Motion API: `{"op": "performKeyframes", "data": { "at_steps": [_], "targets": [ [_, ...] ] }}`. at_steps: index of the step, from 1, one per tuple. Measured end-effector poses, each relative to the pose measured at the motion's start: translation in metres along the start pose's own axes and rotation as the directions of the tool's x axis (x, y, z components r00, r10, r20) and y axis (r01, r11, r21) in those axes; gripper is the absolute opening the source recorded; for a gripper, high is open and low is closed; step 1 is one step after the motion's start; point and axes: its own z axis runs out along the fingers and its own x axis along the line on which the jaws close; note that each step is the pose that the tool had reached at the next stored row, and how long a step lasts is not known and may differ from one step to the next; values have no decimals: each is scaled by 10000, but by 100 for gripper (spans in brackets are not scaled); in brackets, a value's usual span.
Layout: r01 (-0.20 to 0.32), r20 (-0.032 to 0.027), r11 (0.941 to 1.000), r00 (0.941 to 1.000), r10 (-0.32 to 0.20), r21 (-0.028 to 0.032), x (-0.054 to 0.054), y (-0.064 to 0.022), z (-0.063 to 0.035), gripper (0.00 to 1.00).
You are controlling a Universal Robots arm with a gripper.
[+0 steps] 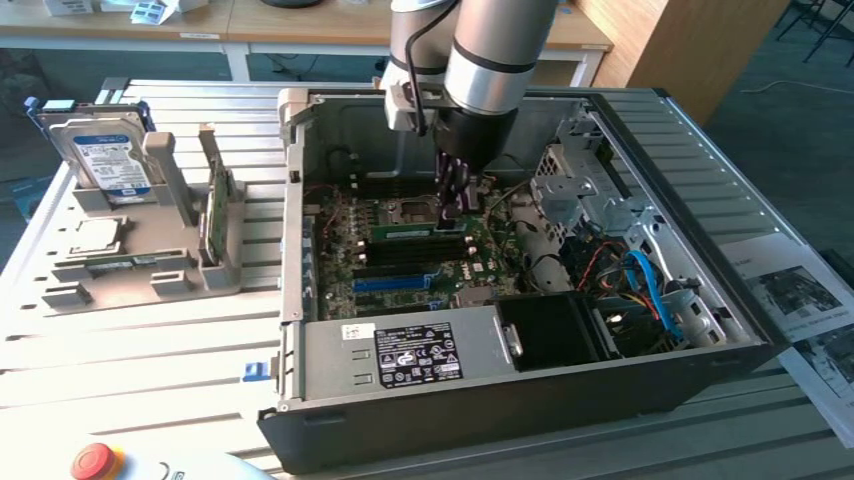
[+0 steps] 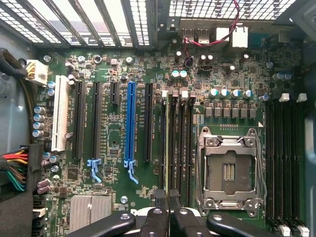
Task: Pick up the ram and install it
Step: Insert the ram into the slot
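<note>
Claw (image 1: 454,210): your fingers are nearly closed, pinching the ram (image 1: 404,229) by its upper edge.
Ram: held edge-down, running along the memory slots (image 2: 180,148) beside the CPU socket (image 2: 228,170), probably lined up for seating.
Around: open computer case (image 1: 441,420).

hard drive (image 1: 107,155) upright in grey holder (image 1: 134,272) | computer case (image 1: 561,395) open on slatted table (image 1: 147,350) | blue slot (image 2: 131,123) on motherboard (image 2: 148,69)

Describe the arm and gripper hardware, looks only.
The arm is a smooth silver-grey tube ending in a black wrist section, with a black cable looped alongside. The gripper is black, with jointed link fingers carrying round silver pins.
</note>
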Motion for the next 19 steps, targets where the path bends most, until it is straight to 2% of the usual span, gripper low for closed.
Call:
{"op": "performKeyframes", "data": {
  "at_steps": [11,19],
  "targets": [
    [0,-1,10000,10000,0,-1,29,0,5,12],
    [0,0,10000,10000,0,0,29,-3,51,12]
  ]
}}
